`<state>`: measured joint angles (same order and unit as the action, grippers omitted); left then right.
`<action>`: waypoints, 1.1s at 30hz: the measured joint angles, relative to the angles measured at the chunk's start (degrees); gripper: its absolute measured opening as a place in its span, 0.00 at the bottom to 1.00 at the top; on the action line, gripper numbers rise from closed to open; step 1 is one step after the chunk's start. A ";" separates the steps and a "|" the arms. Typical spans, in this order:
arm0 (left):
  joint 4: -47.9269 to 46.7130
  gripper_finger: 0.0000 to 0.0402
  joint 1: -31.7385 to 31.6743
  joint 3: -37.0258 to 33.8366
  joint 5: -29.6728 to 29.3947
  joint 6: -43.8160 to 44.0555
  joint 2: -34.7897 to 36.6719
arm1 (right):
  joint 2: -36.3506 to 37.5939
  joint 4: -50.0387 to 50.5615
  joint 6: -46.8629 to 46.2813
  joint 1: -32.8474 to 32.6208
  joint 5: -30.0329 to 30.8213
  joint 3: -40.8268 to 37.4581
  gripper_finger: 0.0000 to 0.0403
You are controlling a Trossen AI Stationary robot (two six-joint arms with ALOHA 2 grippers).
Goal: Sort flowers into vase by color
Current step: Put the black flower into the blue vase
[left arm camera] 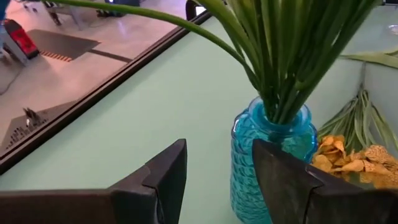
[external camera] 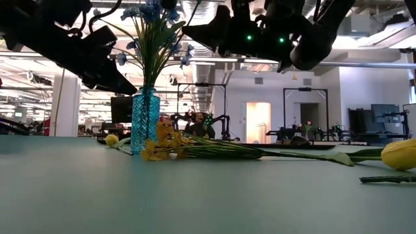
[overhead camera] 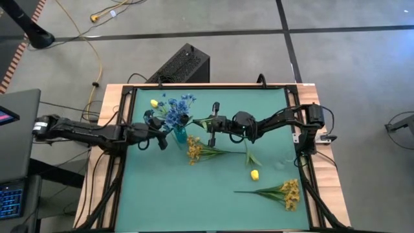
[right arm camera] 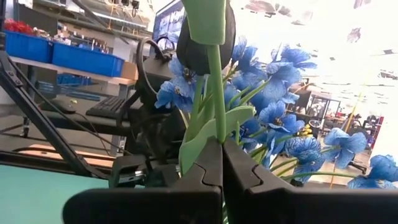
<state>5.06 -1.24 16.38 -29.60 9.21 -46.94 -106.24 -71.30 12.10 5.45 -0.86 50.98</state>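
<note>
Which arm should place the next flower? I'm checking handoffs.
Right: its end effector is shut on a dark-budded stem beside the blue vase. The left end effector is open, empty.

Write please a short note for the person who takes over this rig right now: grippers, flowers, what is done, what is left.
Right gripper: shut on a dark bud stem, held above the table beside the vase.
Left gripper: open, next to the vase.
Done: blue flowers stand in the vase.
Left: two yellow-orange sprigs and two yellow buds lie on the table.
</note>
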 joint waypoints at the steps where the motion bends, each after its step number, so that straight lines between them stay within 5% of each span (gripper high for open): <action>1: 0.06 0.42 -0.31 0.00 0.37 -0.02 0.00 | 0.00 0.03 0.00 0.00 -0.01 0.00 0.05; 18: 1.71 0.42 -2.26 0.00 2.40 -2.08 -0.07 | -7.23 -1.29 -0.15 0.33 0.18 3.82 0.05; 33: 6.56 0.42 -2.25 0.11 2.13 -2.62 -7.08 | -5.51 28.63 -1.53 1.42 0.59 15.00 0.05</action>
<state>11.62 -3.49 16.49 -27.48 6.60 -54.02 -111.74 -42.66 10.57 6.87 -0.27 65.99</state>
